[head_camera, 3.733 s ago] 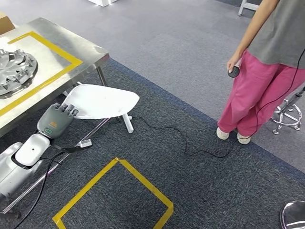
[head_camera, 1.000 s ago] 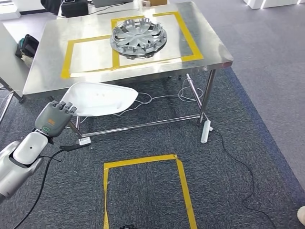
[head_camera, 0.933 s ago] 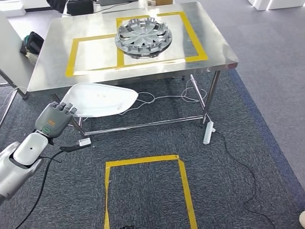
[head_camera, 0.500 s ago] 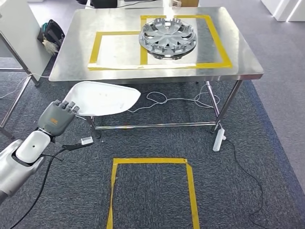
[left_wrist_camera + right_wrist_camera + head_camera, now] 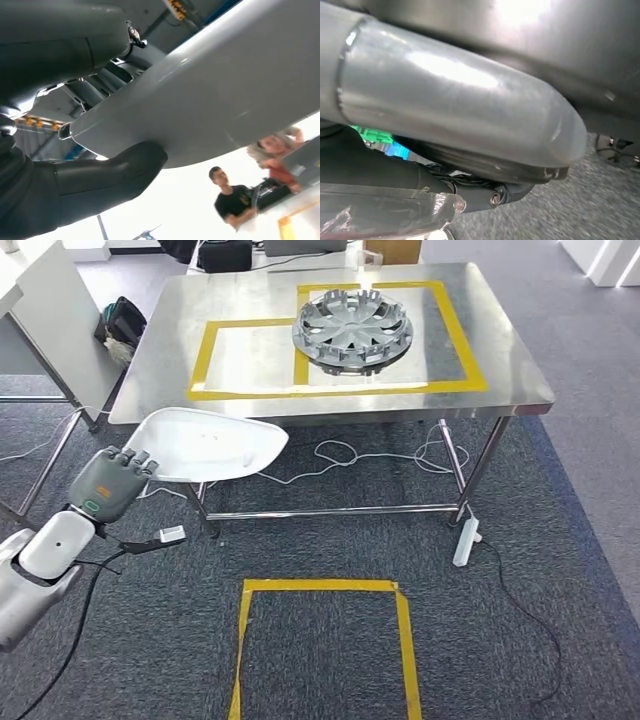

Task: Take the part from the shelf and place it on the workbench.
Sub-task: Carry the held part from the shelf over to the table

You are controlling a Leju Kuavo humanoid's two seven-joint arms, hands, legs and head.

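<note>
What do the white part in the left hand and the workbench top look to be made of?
White part: probably moulded or painted plastic, smooth and glossy, judging by its even sheen and thin curved shell; painted metal is possible. The left hand grips one end. Workbench: brushed steel by its look, with dull grey reflections and bare metal legs.

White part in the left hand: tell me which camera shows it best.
The head view. It shows the whole white part, flat and elongated, with the left hand gripping one end, in front of the workbench. The left wrist view shows its underside close up, with the thumb pressed beneath. The right wrist view gives nothing recognisable of it.
</note>
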